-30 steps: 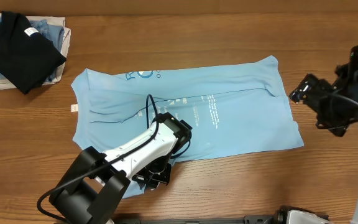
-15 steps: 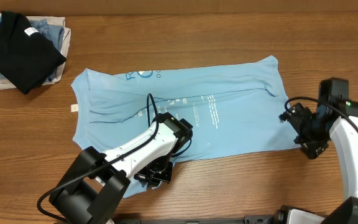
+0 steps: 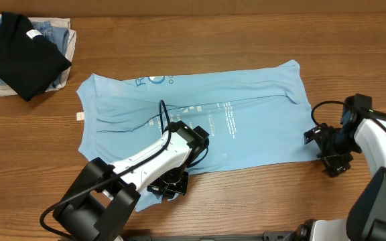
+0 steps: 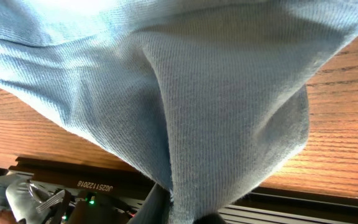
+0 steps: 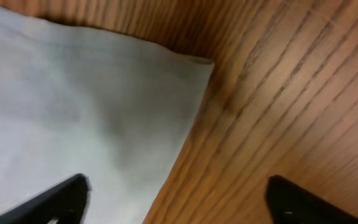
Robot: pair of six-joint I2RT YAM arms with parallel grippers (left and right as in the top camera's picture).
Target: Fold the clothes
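Swings the right gripper [image 3: 320,152] down beside the near right corner of the t-shirt [image 3: 200,114], jaws wide, with cloth stretching lengthwise leftward across the table [image 3: 246,40]; pinches its front hem in the left gripper [image 3: 169,186].

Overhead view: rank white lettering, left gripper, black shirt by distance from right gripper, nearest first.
1. White lettering, mid-shirt, closest to the right gripper.
2. Left gripper, at the near edge of the t-shirt.
3. Black shirt, far-left corner.
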